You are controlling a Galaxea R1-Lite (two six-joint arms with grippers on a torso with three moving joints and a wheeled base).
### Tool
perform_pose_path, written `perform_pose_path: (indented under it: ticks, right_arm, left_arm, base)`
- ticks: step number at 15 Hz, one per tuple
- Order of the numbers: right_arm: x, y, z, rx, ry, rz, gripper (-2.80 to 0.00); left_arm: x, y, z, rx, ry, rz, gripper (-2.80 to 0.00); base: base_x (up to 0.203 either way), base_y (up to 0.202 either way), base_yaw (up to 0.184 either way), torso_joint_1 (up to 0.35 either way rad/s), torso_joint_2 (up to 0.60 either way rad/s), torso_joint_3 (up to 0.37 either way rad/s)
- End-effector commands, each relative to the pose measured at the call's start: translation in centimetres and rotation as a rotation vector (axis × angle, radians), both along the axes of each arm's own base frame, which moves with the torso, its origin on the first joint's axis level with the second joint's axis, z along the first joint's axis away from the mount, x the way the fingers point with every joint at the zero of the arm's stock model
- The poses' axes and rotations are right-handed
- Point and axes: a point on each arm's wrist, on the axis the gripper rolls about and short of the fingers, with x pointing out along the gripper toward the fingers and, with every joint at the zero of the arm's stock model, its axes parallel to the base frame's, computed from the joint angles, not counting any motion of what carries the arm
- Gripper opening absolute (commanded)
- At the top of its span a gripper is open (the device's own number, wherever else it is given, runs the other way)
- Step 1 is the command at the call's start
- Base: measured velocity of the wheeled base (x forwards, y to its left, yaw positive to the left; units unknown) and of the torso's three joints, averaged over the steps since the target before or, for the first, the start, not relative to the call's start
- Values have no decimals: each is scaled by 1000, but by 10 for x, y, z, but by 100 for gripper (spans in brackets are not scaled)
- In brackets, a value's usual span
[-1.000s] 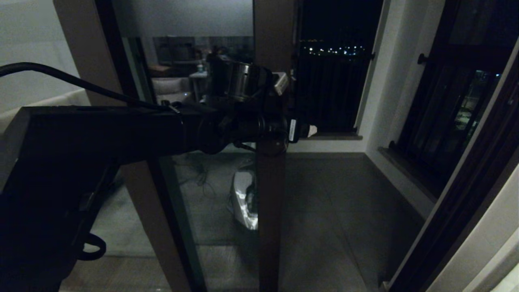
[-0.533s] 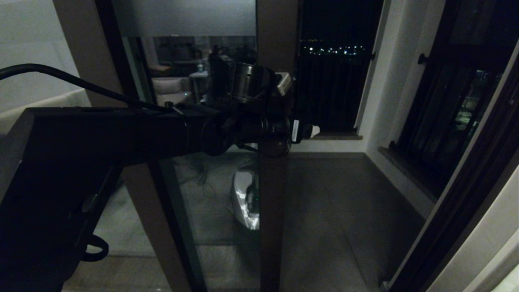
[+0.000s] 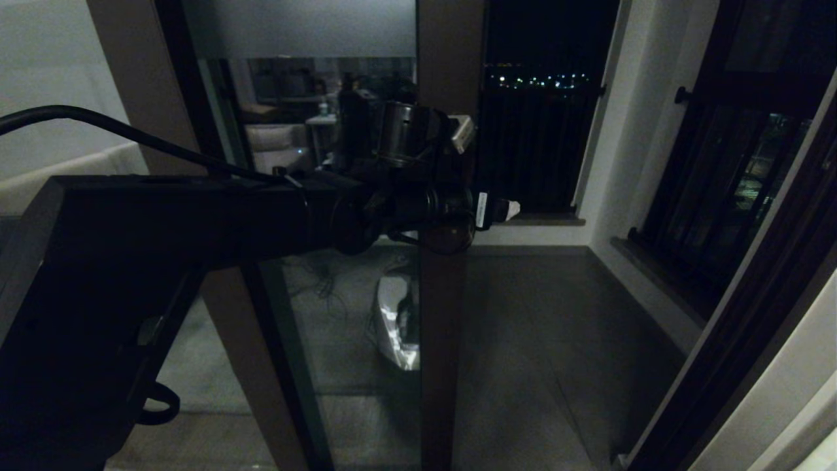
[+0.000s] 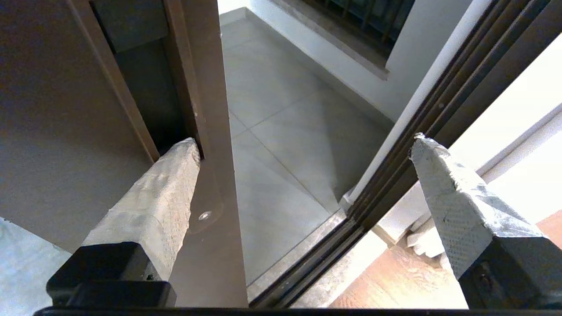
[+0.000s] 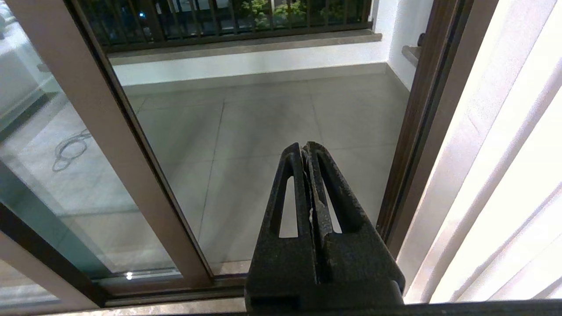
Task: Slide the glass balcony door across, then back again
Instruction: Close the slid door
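Observation:
The glass balcony door has a dark brown stile and a frosted top band. It stands partway across the opening. My left gripper reaches the stile at mid height. In the left wrist view the left gripper is open. One of its fingers has its tip in the recessed handle slot, above a small screw. The other finger hangs free past the stile's edge. My right gripper is shut on nothing, low in front of the doorway, and is out of the head view.
A plain brown post of the fixed panel stands to the left. The dark jamb bounds the opening on the right, with the floor track below. Beyond are the tiled balcony floor, a railing and a barred side window.
The door's stile and my left gripper have shifted a little to the right together. The opening beside the jamb has narrowed slightly.

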Motion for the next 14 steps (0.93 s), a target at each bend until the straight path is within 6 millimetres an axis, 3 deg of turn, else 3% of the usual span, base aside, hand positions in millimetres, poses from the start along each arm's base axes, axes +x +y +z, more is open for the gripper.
perform_pose_path:
  ticks: [1, 8, 14]
  right_arm:
    - [0, 0, 0, 0, 1, 0, -280]
    - [0, 0, 0, 0, 2, -1, -280]
    - [0, 0, 0, 0, 1, 0, -280]
  left_arm:
    - [-3, -2, 2, -6, -5, -13, 0]
    - [-7, -8, 4, -19, -19, -23, 0]
    - [-10, -1, 12, -12, -36, 53, 0]
  base:
    - [0, 0, 0, 0, 0, 0]
    - [0, 0, 0, 0, 0, 0]
    - [0, 0, 0, 0, 0, 0]
